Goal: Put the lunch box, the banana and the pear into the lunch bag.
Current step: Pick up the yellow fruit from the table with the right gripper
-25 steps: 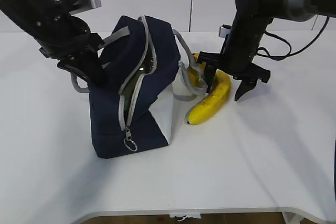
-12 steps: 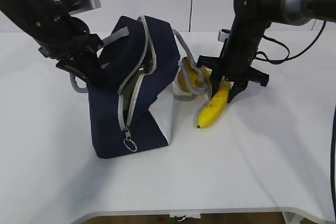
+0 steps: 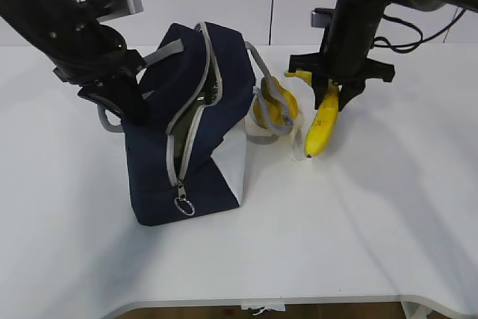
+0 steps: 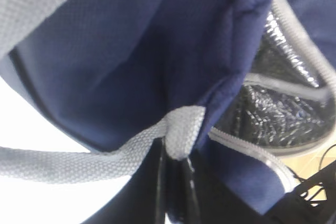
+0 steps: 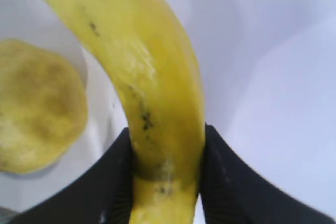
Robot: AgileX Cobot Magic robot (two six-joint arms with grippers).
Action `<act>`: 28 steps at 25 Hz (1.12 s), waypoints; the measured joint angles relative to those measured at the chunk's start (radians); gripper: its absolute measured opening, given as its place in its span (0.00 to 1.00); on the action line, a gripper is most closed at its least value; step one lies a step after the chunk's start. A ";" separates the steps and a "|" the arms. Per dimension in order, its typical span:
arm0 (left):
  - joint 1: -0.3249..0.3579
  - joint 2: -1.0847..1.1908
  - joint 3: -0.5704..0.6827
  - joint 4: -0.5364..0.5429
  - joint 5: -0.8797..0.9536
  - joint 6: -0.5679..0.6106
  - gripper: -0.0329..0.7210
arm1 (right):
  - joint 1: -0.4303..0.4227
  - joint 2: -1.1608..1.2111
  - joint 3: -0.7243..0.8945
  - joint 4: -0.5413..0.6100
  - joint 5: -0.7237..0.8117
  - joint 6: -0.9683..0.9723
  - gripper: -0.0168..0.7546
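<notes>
The navy lunch bag [image 3: 187, 140] stands tilted on the table, its grey zipper part open and silver lining [image 4: 273, 114] showing inside. My left gripper [image 4: 176, 158] is shut on the bag's grey handle [image 4: 79, 161], at the bag's left side [image 3: 133, 110]. My right gripper [image 5: 167, 177] is shut on the yellow banana [image 5: 152, 93], which hangs tip down above the table [image 3: 323, 126]. The pear [image 3: 270, 108] sits just right of the bag, behind a grey loop handle; in the right wrist view the pear [image 5: 37, 114] lies left of the banana. The lunch box is hidden.
A pale low object [image 3: 261, 134] lies under the pear against the bag's white panel [image 3: 228, 173]. The white table [image 3: 358, 222] stretches in front and to the right. A metal ring pull [image 3: 184, 205] hangs at the bag's lower front.
My right gripper closed round the banana and raised it off the table, so it now hangs nearly upright. The left gripper and the bag have stayed put.
</notes>
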 joint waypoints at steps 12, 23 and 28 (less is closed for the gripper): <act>0.000 0.000 0.000 -0.058 0.002 0.000 0.05 | 0.000 -0.183 -0.122 0.296 0.025 -0.460 0.36; 0.000 0.000 0.000 -0.285 -0.039 0.000 0.05 | 0.000 -0.190 -0.129 0.700 0.029 -0.685 0.36; 0.017 0.000 0.000 -0.306 -0.081 0.000 0.05 | 0.000 -0.145 -0.129 0.801 0.029 -0.673 0.36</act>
